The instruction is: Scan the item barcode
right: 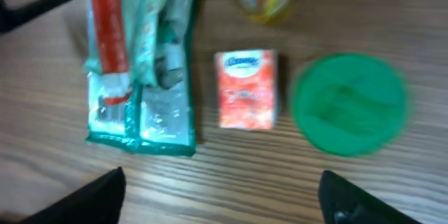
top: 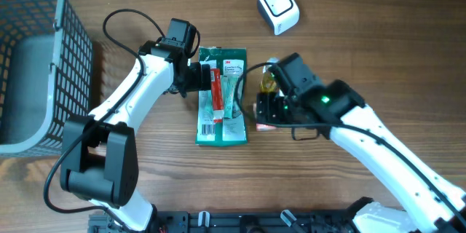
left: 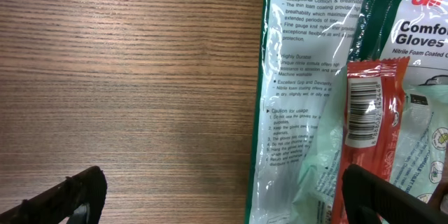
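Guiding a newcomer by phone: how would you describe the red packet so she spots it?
At the wooden table's centre lies a green glove pack. The red packet lies lengthwise on it: a slim strip with a white barcode label, unlike the orange box alongside.

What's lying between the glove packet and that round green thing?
A small orange-red packet, apart from both the glove packet and the round green disc; the right wrist view shows it.

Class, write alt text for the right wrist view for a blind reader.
Blurred view down onto a wooden table: a small orange box in the middle, a green glove packet with a red packet on it at left, a round green object at right. The right gripper stands wide open below.
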You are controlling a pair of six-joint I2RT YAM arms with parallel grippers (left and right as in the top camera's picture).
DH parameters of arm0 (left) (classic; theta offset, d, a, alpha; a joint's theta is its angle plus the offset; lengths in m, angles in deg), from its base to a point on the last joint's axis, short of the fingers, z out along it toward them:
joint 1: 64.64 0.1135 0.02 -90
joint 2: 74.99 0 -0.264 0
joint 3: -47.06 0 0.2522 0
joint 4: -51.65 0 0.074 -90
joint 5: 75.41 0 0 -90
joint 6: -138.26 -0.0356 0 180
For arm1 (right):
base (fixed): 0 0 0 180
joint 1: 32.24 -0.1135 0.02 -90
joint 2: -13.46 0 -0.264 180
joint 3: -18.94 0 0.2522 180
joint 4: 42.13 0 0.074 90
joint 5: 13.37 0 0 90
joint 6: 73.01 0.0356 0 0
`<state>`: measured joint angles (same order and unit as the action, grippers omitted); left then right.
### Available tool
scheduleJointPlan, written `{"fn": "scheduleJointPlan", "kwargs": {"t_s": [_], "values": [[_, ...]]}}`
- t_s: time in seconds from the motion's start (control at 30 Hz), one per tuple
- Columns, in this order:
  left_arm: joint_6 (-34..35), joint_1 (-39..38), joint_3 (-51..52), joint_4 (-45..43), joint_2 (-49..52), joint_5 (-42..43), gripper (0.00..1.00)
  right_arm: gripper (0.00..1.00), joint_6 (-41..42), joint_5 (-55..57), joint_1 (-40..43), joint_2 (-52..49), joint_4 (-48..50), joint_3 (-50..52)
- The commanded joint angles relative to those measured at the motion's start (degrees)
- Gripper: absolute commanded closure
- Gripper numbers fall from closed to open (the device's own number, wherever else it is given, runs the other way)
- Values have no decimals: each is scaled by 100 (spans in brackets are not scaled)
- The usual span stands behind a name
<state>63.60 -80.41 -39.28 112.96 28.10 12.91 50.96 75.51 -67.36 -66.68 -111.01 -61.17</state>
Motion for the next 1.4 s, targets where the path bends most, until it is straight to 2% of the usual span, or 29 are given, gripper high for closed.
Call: {"fn": "scheduleJointPlan", "kwargs": {"t_s": [0.0, 0.03, 0.47, 0.97, 1.37], "values": [[11, -20, 37, 2, -96, -35, 0, 3, 634, 911, -26, -59, -247, -59], [11, -20, 37, 2, -96, -35, 0, 0, 682, 933, -28, -85, -262, -59], [11, -20, 37, 2, -96, -35, 0, 0, 905, 1399, 210, -951, -372, -44], [11, -20, 37, 2, -96, -35, 0, 0, 944, 1578, 385, -1143, -111, 328], [9, -20, 37, 2, -96, -35, 0, 0, -92, 1572, 1069, -1143, -404, 348]]}}
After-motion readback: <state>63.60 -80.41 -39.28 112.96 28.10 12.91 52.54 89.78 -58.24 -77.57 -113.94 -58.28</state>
